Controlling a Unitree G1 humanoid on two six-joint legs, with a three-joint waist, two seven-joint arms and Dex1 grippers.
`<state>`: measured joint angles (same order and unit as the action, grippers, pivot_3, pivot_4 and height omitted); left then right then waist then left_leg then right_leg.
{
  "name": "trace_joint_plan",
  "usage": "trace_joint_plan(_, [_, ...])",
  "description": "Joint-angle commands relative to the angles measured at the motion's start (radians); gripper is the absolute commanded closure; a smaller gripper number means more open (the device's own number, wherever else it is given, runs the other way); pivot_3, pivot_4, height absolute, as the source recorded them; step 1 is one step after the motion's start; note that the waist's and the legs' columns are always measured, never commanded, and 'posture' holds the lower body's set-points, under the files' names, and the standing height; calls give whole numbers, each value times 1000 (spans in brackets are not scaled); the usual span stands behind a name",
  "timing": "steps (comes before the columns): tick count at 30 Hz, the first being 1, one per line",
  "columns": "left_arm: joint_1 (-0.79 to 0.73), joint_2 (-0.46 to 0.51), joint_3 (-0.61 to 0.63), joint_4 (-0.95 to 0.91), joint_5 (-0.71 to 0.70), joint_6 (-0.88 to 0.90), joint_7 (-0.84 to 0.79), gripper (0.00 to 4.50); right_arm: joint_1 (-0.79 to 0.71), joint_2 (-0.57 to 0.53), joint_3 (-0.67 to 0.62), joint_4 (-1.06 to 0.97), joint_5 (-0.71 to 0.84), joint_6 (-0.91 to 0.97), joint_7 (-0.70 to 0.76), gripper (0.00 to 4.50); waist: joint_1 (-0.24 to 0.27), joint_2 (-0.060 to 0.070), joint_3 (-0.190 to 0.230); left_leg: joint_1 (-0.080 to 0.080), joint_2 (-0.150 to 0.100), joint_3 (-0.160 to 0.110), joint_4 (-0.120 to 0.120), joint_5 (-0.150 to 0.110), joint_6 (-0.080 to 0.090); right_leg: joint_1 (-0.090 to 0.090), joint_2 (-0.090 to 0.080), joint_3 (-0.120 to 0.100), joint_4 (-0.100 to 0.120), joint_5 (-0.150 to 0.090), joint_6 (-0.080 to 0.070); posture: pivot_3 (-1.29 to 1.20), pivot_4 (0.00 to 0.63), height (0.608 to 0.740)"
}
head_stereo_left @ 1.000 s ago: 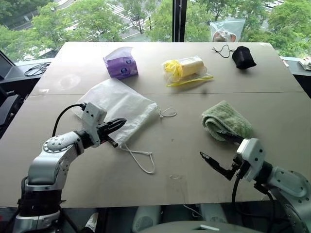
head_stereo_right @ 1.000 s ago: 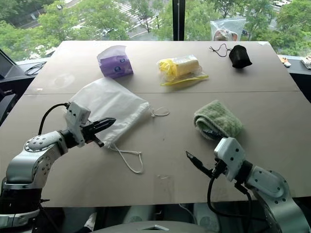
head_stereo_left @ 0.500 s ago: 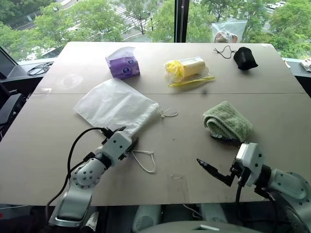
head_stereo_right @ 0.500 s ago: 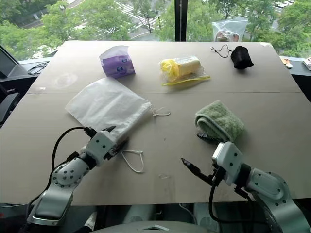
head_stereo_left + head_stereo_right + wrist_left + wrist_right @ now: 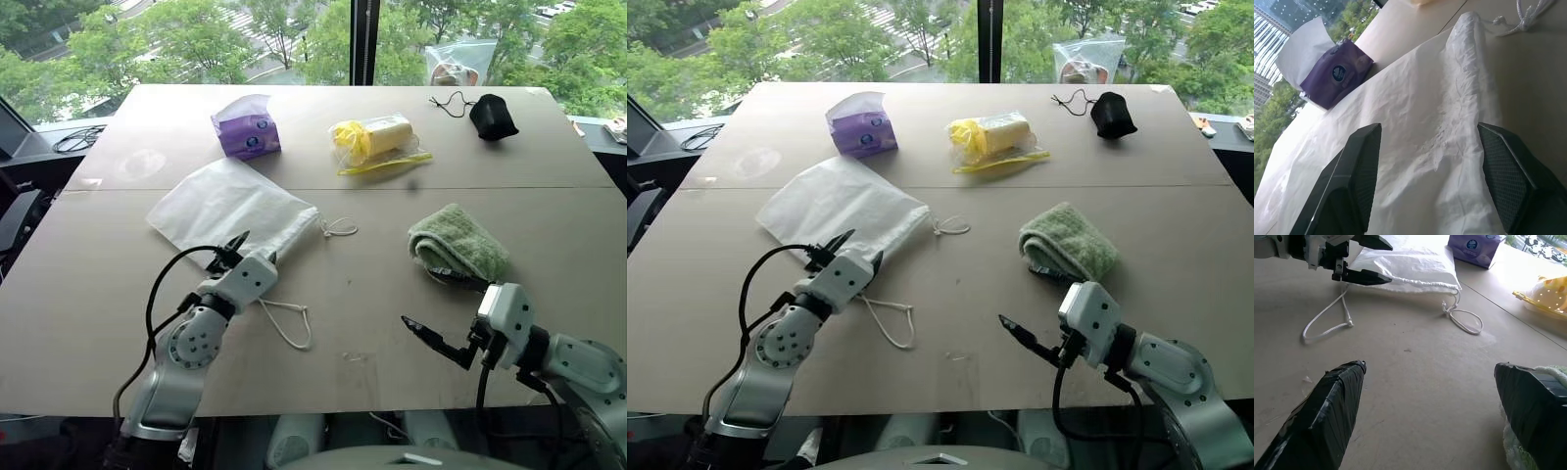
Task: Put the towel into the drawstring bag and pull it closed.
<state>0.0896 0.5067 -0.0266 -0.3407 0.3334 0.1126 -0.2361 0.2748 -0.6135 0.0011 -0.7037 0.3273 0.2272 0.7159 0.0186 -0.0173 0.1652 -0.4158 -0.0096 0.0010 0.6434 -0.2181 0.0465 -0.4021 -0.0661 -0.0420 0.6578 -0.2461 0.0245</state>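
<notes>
Your left gripper (image 5: 1425, 186) has its fingers partly open over the near edge of the drawstring bag (image 5: 230, 206), flat on the counter (image 5: 372, 284) at left. Your right gripper's (image 5: 1435, 421) fingers stand wide, empty; the towel (image 5: 457, 243) lies just beyond it, right.

Hidden and cut-off parts

The left gripper (image 5: 240, 250) is covering the drawstring bag's (image 5: 220, 201) near corner, so any contact is staying unclear. The towel's (image 5: 1528, 450) bulk is running off the right wrist view's edge. The clear bag (image 5: 458, 59) beyond the table's (image 5: 392, 323) far edge is showing indistinct contents.
</notes>
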Motion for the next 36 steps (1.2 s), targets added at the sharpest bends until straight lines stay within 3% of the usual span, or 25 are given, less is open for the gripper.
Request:
trace_joint_plan(1, [-32, -7, 8, -10, 24, 16, 8, 1426, -12, -2, -6, -20, 3, -11, -1, 0, 0, 0, 0, 0, 0, 0, 0, 0, 0, 0, 0, 0, 0, 0, 0, 0, 150, 740])
trace_joint_plan(6, [-109, -49, 4, 0, 16, 106, -5, 1426, -17, 3, 4, -17, -27, -14, -20, 0, 2, 0, 0, 0, 0, 0, 1, 0, 0, 0, 0, 0, 0, 0, 0, 0, 150, 740])
trace_joint_plan(8, [-144, -97, 33, 13, -65, 243, -49, 1916, -30, 16, 3, -19, -56, 17, -67, 0, 1, 0, 0, 0, 0, 0, 2, 0, 0, 1, 1, 0, 0, 0, 1, 0, 150, 740])
trace_joint_plan(10, [-180, -157, 83, 19, -188, 392, -102, 2697, -55, 1, -12, -34, -52, 128, -104, 0, -1, 0, 0, 0, 0, 0, 3, 0, 0, 1, 2, 0, 1, 0, 1, 0, 150, 740])
trace_joint_plan(11, [-207, -192, 123, 21, -268, 476, -129, 2828, -77, -5, -39, -30, -54, 152, -121, 0, -4, 0, 0, 0, 0, 0, 3, 0, 0, 1, 2, 0, 1, 0, 1, 0, 150, 740])
trace_joint_plan(15, [-298, -253, 265, 27, -482, 713, -183, 4433, -178, -16, -136, -14, 50, 306, -150, 0, -3, -5, 3, -1, 0, -2, 8, 0, 0, 1, 2, -2, 4, -1, 4, 0, 150, 740])
trace_joint_plan(20, [-387, -263, 404, 24, -701, 955, -212, 4433, -406, -94, -188, 179, 76, 544, -181, 0, -5, -5, 4, 2, 0, -4, 9, 0, 0, 5, 4, -3, 5, -1, 4, 0, 150, 740])
trace_joint_plan(26, [-415, -271, 416, -23, -829, 1035, -212, 4433, -661, -109, 50, 642, -16, 578, -51, 0, -7, -8, 6, 0, -1, -3, 8, 0, 0, 5, 4, -2, 3, 1, 0, 0, 150, 740])
trace_joint_plan(32, [-386, -269, 385, -65, -888, 1046, -194, 4433, -782, -77, 212, 934, -100, 494, 96, 0, -13, -11, 3, 2, -1, -3, 8, 0, 0, 6, 4, -1, 3, 1, 0, 0, 150, 740])
trace_joint_plan(36, [-369, -271, 373, -72, -904, 1037, -168, 4500, -777, -49, 228, 955, -125, 379, 147, 1501, -21, -20, -2, 5, 0, -3, 8, 0, 0, 9, 4, -1, 4, 1, 0, 0, 150, 740])
